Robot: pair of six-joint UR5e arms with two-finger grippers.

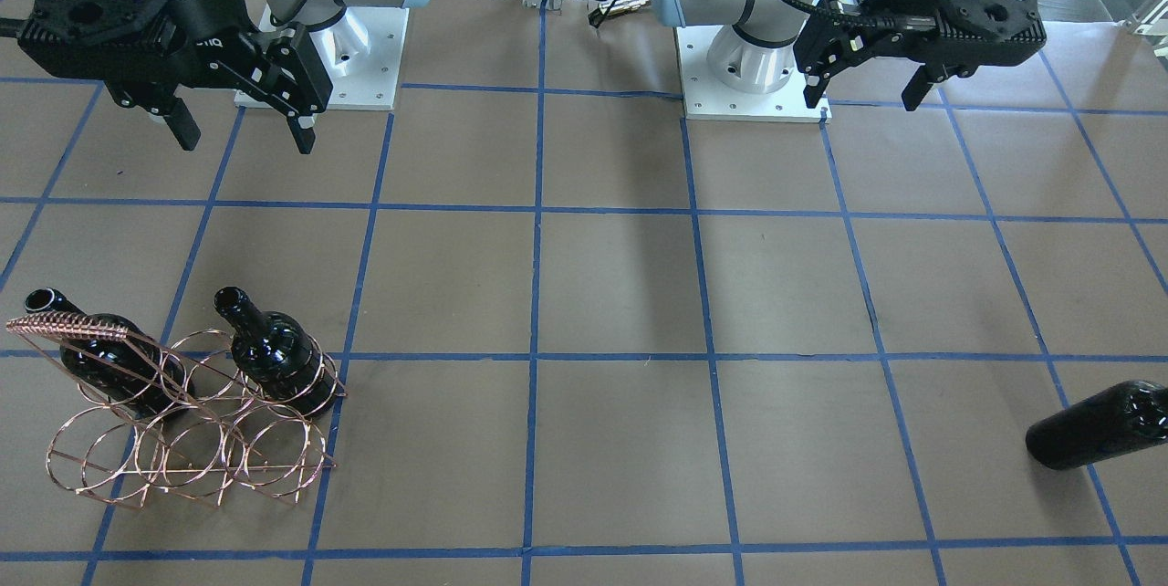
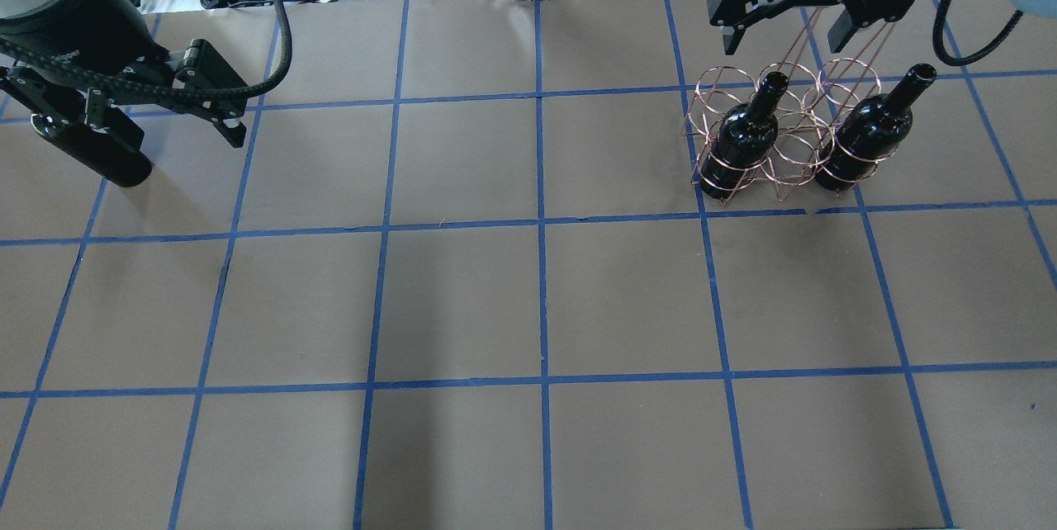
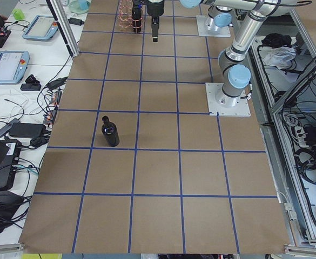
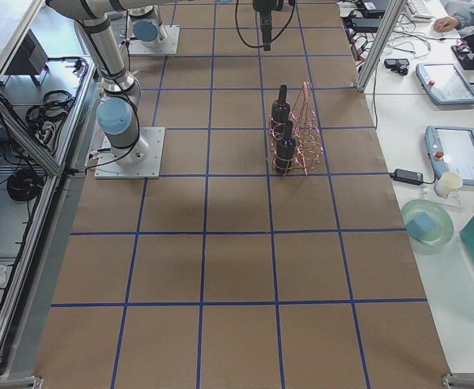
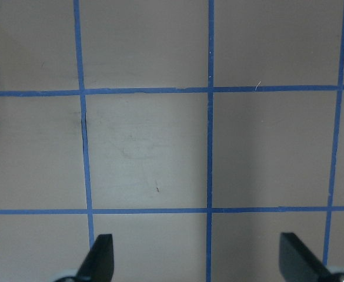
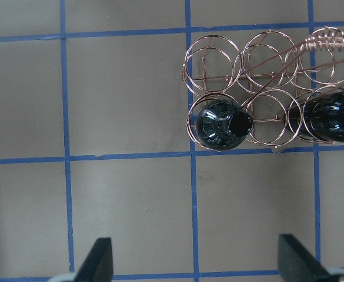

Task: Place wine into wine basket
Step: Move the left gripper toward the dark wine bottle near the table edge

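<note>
The right gripper (image 6: 196, 261) hangs above the table (image 6: 130, 100) with its fingers spread wide and nothing between them. Ahead of its fingertips and off to one side in the wrist view stands the wine basket (image 6: 251, 59), two rows of three copper rings. The row nearer the gripper carries a wine bottle (image 6: 221, 124) upright in one end ring and a second wine bottle (image 6: 330, 117) in the other end ring, both mouths up. The basket's wire-wrapped handle (image 6: 336, 36) slants across above the second one. The left gripper (image 1: 862, 102) hovers well apart from the basket, toward the opposite end of the table, its fingers likewise spread and empty. Beneath it lie brown paper and blue tape lines (image 5: 210, 147). The third wine bottle (image 3: 112, 135) stands upright on the table outside the basket. It is farther out from the robot than the left gripper and toward that gripper's outer side, well apart from its fingers.
</note>
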